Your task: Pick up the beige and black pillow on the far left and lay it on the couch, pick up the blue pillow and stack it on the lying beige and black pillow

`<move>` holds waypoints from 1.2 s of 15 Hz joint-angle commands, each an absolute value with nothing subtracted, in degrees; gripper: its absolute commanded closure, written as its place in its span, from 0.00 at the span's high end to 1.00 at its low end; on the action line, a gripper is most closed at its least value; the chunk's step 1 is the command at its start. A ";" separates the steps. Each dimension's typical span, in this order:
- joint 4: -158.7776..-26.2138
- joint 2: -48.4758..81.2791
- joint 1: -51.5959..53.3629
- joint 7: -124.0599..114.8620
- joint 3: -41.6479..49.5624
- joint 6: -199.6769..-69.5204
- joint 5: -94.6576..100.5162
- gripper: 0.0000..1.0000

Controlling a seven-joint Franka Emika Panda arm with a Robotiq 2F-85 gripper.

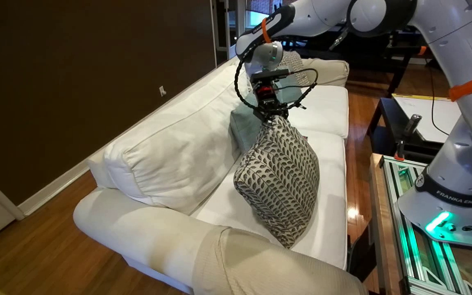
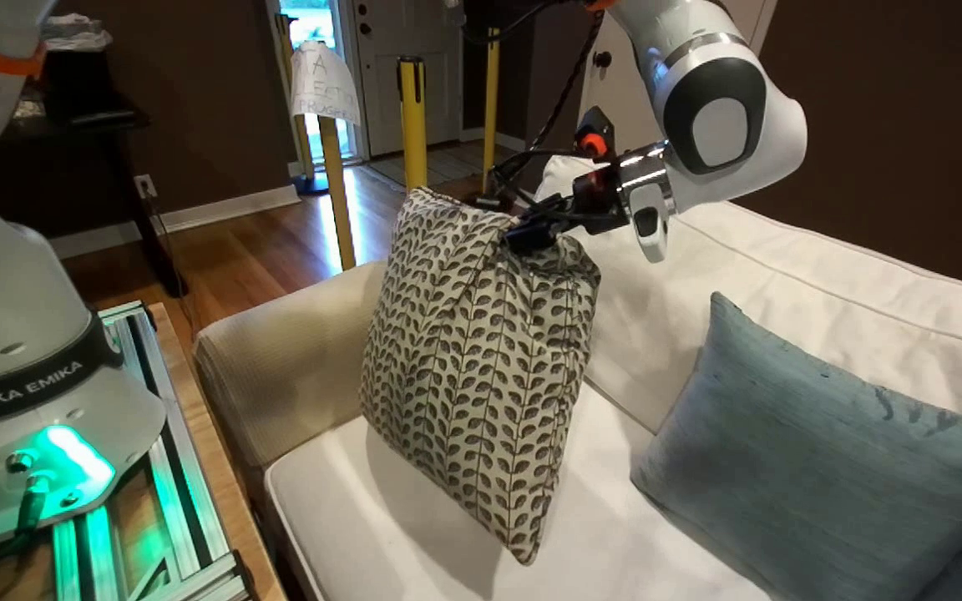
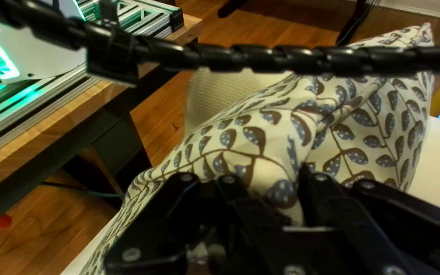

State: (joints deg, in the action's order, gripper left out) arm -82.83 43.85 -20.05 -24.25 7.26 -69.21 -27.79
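The beige and black pillow (image 1: 281,176) has a leaf-and-stem pattern and hangs on edge above the near seat of the white couch (image 1: 150,237). It also shows in an exterior view (image 2: 481,367); I cannot tell whether its lowest corner touches the seat. My gripper (image 2: 523,238) is shut on its upper edge; bunched fabric shows between the fingers in the wrist view (image 3: 266,183). A blue pillow (image 2: 815,459) leans against the couch back, apart from the held pillow; it is partly hidden in an exterior view (image 1: 244,127). A second blue pillow (image 1: 291,90) stands beyond it.
Another greyish patterned pillow (image 1: 295,61) stands at the couch's far end. A white back cushion (image 1: 174,147) is behind the held pillow. A wooden table edge (image 1: 383,229) bearing the robot base faces the couch front. Yellow posts (image 2: 414,125) stand beyond the couch arm (image 2: 289,367).
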 commanded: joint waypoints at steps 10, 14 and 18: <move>-94.75 43.70 -18.44 -25.26 12.37 -75.15 -32.65 0.04; -94.54 45.34 -18.66 -26.01 12.83 -80.22 -33.62 0.04; -93.60 46.07 -18.65 -25.73 12.76 -86.26 -34.42 0.42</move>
